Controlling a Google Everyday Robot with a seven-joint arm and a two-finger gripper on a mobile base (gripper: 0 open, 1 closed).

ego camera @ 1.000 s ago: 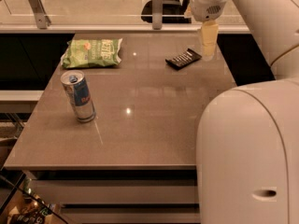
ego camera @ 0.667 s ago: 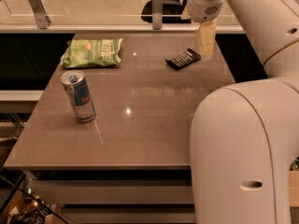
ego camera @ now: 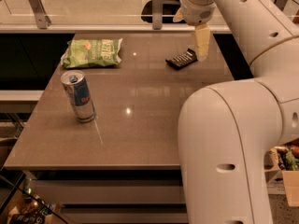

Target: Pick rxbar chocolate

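My gripper hangs over the far right part of the table, its tip just beside the right end of the bar. Its fingers are wide apart. The bar lies flat and aslant, near the far edge and not far from the right edge. The chip bag lies well to its left along the far side. The can stands upright nearer the left edge. Bare tabletop spreads between all three. My own arm hides the near right corner.
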